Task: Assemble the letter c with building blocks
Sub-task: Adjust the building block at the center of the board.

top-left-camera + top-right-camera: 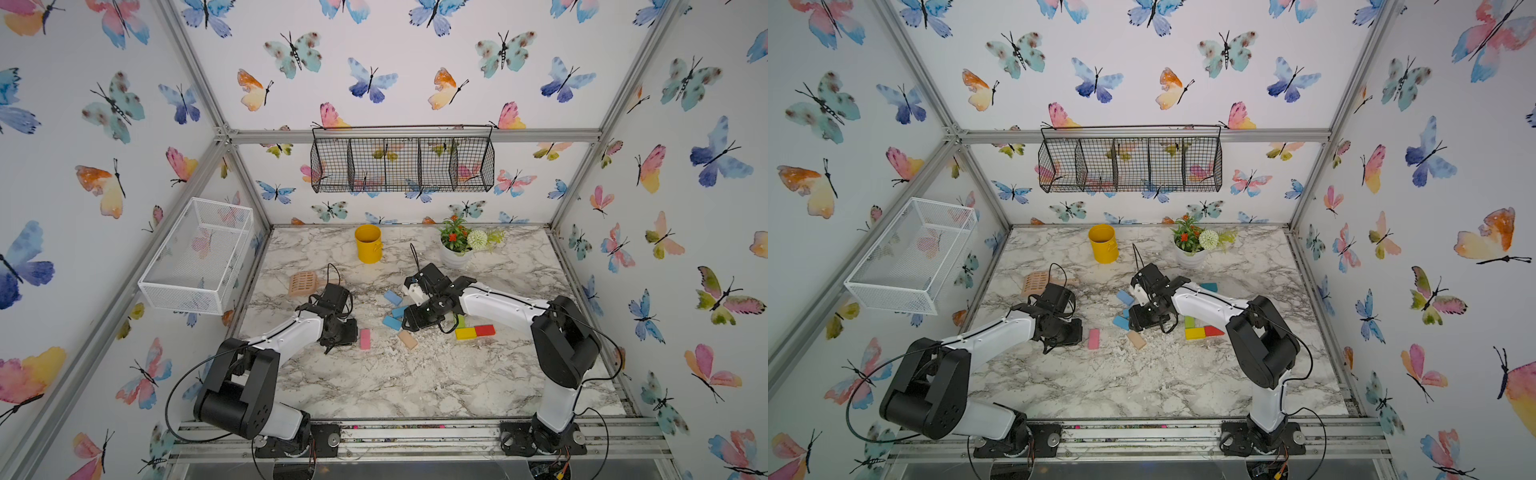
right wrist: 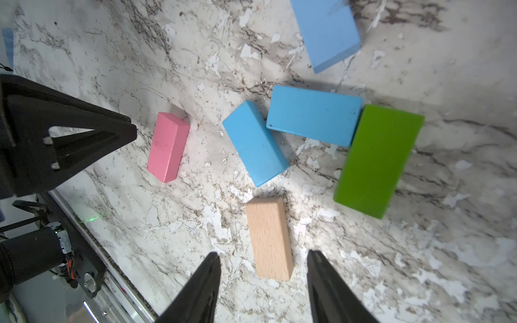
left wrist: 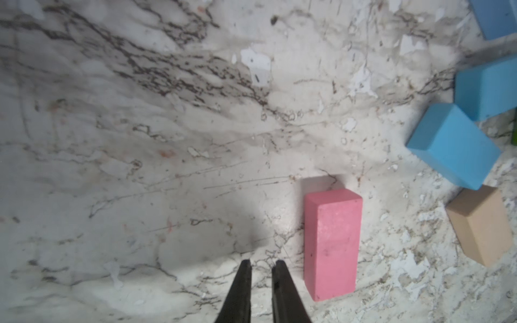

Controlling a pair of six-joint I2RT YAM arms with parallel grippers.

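Observation:
Building blocks lie flat mid-table. A pink block [image 3: 331, 243] sits just beside my left gripper [image 3: 263, 263], whose jaws are shut with nothing between them. My right gripper [image 2: 263, 253] hangs open over the near end of a tan block [image 2: 268, 237], one finger on each side, touching nothing. Beyond it lie two light-blue blocks [image 2: 254, 144] [image 2: 313, 114] touching at a corner, a green block [image 2: 377, 160] against the second, and a third blue block [image 2: 327, 30] farther off. In a top view a yellow block [image 1: 465, 333] and a red block [image 1: 484, 330] lie end to end.
A tan slotted scoop [image 1: 303, 284] lies behind the left arm. A yellow cup [image 1: 368, 244] and a flower pot [image 1: 455, 257] stand at the back. A teal block [image 1: 1208, 287] lies behind the right arm. A white wire basket [image 1: 195, 257] hangs on the left wall.

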